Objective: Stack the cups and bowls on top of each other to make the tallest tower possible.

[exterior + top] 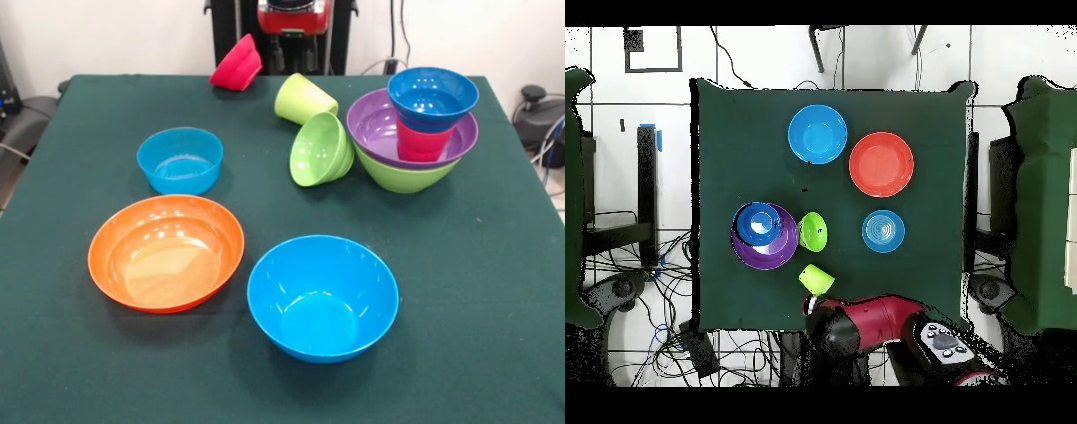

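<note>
Four pieces make up the tower (413, 141) at the table's back right in the front view: a large lime-green bowl (402, 177) at the base, a wide purple bowl (375, 124) nested in it, a red cup (419, 146) standing upright inside that, and a small dark blue bowl (433, 97) sitting on the cup's rim.

Two green pieces lie just left of the tower: one small lime-green bowl (320, 148) tipped on its side, touching or nearly touching the base bowl, and one lime-green cup (303, 97) on its side behind it. One small pink-red bowl (237, 64) rests tilted at the table's far edge. Three bowls stand upright and apart in the open: a small light blue bowl (180, 160), a large orange bowl (166, 252) and a large light blue bowl (322, 297).

All sit on a dark green table (494, 291). From overhead, the red and black arm (885, 330) lies at the table's edge near the green cup; the gripper's state cannot be told.
</note>
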`<state>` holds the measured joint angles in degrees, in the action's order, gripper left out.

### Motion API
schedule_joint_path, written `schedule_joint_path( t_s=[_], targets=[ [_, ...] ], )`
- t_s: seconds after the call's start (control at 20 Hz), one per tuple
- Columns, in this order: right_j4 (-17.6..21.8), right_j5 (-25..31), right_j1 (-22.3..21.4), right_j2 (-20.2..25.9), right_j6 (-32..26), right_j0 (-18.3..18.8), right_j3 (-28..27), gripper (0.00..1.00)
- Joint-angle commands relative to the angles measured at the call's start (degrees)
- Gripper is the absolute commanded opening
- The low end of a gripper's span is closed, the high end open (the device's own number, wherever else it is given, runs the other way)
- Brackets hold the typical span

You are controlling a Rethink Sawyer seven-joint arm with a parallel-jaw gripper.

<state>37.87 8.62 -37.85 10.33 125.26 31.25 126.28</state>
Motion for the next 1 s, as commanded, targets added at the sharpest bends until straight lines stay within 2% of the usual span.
schedule_joint_path(
  t_s=[0.05, 0.15, 0.35, 0.6, 1.0],
  targets=[
    [-1.5, 9.7, -9.6, -2.5, 0.5, -5.8, -10.4, 1.00],
    [-4.1, 14.0, -11.8, -1.1, -1.3, -5.4, -10.7, 1.00],
    [-6.8, 20.1, -13.8, 1.0, -3.6, -5.1, -12.7, 1.00],
    [-7.6, 22.8, -13.1, 3.0, -4.4, -4.6, -16.0, 1.00],
    [-9.8, 24.3, -6.0, 5.9, -3.1, -5.5, -24.1, 1.00]
  ],
)
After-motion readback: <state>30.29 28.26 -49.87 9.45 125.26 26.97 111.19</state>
